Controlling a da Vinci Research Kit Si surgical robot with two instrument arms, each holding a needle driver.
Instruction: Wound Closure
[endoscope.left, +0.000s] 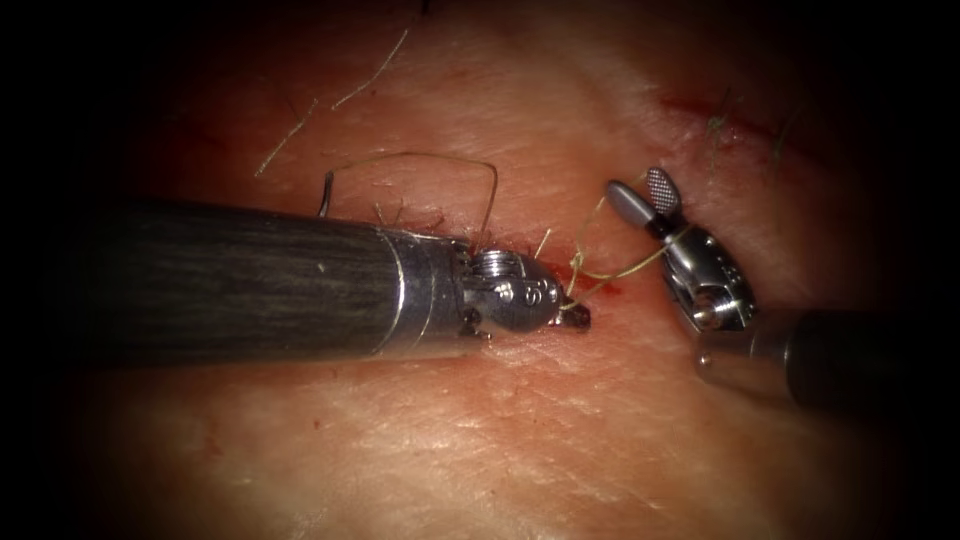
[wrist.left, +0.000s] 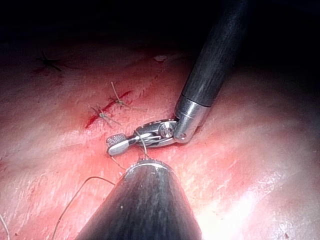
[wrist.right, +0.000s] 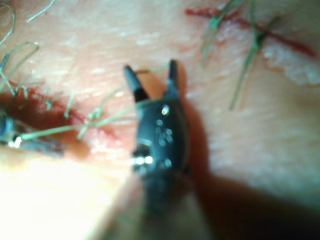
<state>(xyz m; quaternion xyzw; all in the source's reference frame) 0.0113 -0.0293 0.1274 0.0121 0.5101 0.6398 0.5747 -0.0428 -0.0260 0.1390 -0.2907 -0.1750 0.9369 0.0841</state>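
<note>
Nothing beyond task's own things in view — no extras.

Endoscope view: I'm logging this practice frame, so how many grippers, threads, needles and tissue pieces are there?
Grippers: 2. The left gripper is shut on the thread; the right gripper is open and holds nothing.
Thread: 1
Needle: 1, apparently the dark sliver at the loop's end, held by neither gripper.
Tissue: 1
Total: 5
</note>
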